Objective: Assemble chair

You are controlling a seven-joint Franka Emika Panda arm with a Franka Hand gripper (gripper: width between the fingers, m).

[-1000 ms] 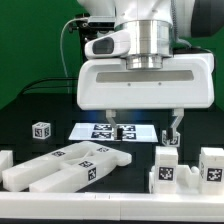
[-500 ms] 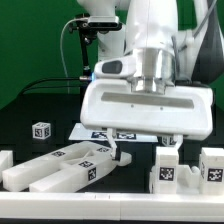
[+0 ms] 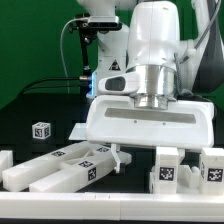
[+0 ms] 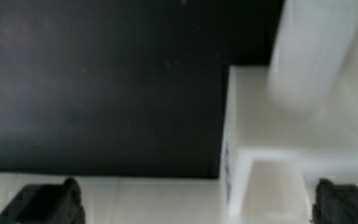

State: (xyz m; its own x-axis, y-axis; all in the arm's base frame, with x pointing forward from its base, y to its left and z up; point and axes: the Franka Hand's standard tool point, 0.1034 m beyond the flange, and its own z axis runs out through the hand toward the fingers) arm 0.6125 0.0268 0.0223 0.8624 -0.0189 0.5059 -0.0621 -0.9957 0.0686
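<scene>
- Gripper (image 3: 148, 150) (image 4: 194, 205) is hanging low over the desk (image 3: 30, 110), fingers spread wide, nothing pinched between them. The broad white hand body hides most of it in the exterior view.
- One white finger (image 3: 121, 153) pokes out under the hand on the exterior view's left. It sits just beside the far end of the long bars (image 3: 65, 165); whether they touch, I cannot tell.
- Over to the wrist view: both black fingertips (image 4: 43, 205) stand well apart. A white blocky chair piece (image 4: 300, 110) with a stepped edge lies on the dark desk close to one of them. It's blurred, so I cannot tell which part it is.
- The long bars are two, lying flat and side by side on the near desk at the exterior view's left. They slant towards the gripper, small tags on their top faces.
- Another white block (image 3: 5, 165) sits beside them at the exterior view's left edge, cut off by the frame.
- A pegged leg (image 3: 166, 168) stands upright on the near desk, in front of the gripper's right finger in the exterior view, its tag facing the camera.
- A second pegged leg (image 3: 212, 165) stands upright further to the exterior view's right, apart from the first.
- A small tagged cube (image 3: 41, 130) sits alone, farther back on the exterior view's left and well apart from the bars.
- The marker board (image 3: 85, 128) lies flat on the far desk behind the hand, only a corner showing.
</scene>
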